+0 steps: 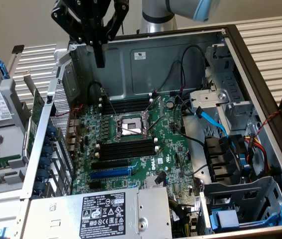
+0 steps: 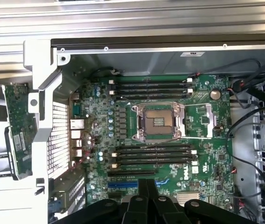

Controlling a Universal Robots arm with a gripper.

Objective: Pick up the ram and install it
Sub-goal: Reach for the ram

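My black gripper (image 1: 99,60) hangs above the open computer case, over its back left corner, with its fingers pressed together and nothing between them. In the wrist view the fingertips (image 2: 142,189) show over the motherboard's edge near the blue slot (image 2: 123,184). The ram (image 2: 18,133), a dark green stick with black chips and a small white label, rests outside the case past the perforated side wall; in the exterior view the ram (image 1: 35,112) lies in the grey tray at the far left. Black memory sockets (image 2: 153,154) lie beside the CPU socket (image 2: 158,122), and they look unfilled.
The motherboard (image 1: 170,149) lies flat inside the metal case (image 1: 180,55). A power supply (image 1: 106,211) fills the front, and drive bays with a blue cable (image 1: 210,119) stand at the exterior view's right. More green boards (image 1: 1,162) and a drive sit outside at the left.
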